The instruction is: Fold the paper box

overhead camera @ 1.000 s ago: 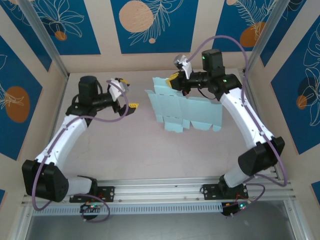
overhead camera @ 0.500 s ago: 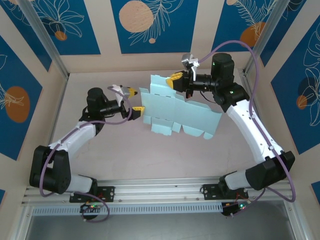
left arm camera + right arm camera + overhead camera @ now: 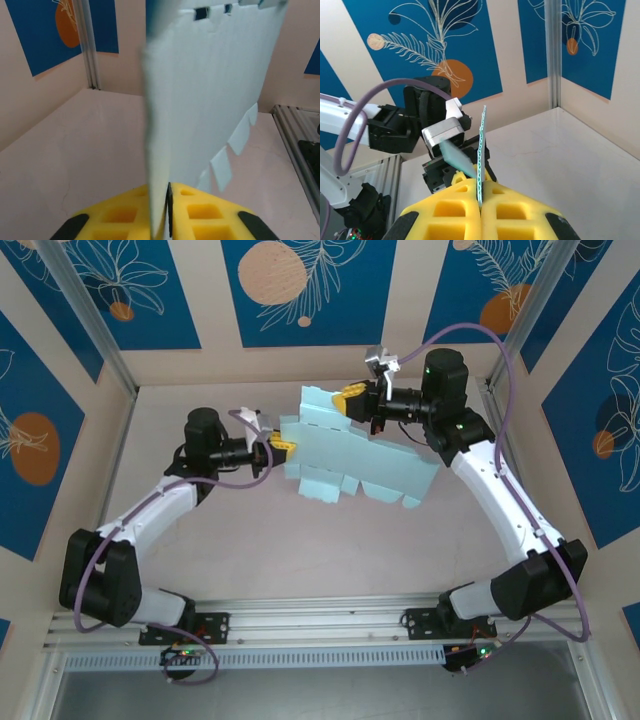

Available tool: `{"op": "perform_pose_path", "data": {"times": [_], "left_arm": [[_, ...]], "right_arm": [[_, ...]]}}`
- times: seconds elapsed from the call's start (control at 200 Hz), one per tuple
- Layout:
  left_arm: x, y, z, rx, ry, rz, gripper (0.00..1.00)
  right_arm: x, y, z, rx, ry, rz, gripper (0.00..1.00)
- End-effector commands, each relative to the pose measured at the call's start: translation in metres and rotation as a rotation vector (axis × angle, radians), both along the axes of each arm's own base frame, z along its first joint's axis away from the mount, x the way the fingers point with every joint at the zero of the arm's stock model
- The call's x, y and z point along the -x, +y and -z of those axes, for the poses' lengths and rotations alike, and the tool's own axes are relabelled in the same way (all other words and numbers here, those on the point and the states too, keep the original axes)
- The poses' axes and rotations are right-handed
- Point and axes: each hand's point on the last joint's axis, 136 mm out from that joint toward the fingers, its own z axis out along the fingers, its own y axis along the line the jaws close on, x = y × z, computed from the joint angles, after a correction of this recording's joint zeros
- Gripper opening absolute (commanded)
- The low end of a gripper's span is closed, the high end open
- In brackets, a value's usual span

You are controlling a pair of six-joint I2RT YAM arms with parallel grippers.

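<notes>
scene: two arms reach inward over a pale table point(image 3: 250, 540), with blue patterned panels point(image 3: 290, 290) on the walls behind
paper box: paper box point(image 3: 360, 460) is a flat, unfolded light-blue blank, not yet a box
box location: held up over the back-middle of the table, strung between the two grippers
box pose: stands roughly on edge and slanted, with a row of small tabs along its lower side and slots near its top edge
box vs table: the part near the grippers is clearly lifted; can't tell whether the far lower right corner touches the table
left gripper: left gripper point(image 3: 281, 445) is at the sheet's left edge, arm stretched toward the centre
left jaws: clenched on the card; in the left wrist view the yellow pads point(image 3: 200, 217) meet with the sheet's edge pinched in the thin slit between them
right gripper: right gripper point(image 3: 351, 400) is at the sheet's upper edge, nearer its left end, pointing left
right jaws: clenched on the card; in the right wrist view its yellow pads point(image 3: 455, 207) press together with the thin card edge rising straight out from between them
gripper spacing: the two are near each other but apart, with card between them
seen past the card, right wrist view: the left arm's black wrist with a silver bracket point(image 3: 442, 127) sits just beyond the sheet
cables: a purple cable point(image 3: 470, 335) loops over the right arm
near edge: a metal rail point(image 3: 320, 615) carries both arm bases
</notes>
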Motion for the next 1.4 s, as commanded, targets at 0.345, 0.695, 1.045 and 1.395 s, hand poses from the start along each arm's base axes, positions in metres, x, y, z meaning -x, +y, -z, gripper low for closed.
{"op": "perform_pose_path", "data": {"times": [0.345, 0.695, 1.045, 1.395], "left_arm": [[-0.011, 0.014, 0.023, -0.508, 0.356, -0.179, 0.06], [-0.029, 0.018, 0.070, -1.033, 0.272, -0.132, 0.05], [-0.132, -0.015, 0.112, -1.236, -0.011, -0.302, 0.03], [-0.167, -0.055, 0.144, -1.212, -0.338, -0.519, 0.00]], "right_arm": [[-0.043, -0.038, 0.098, 0.152, 0.208, 0.344, 0.59], [-0.064, -0.106, 0.131, 0.132, 0.429, 0.646, 0.86], [-0.079, -0.125, 0.179, 0.162, 0.685, 0.778, 0.85], [-0.092, -0.124, 0.206, -0.083, 1.068, 0.659, 0.60]]}}
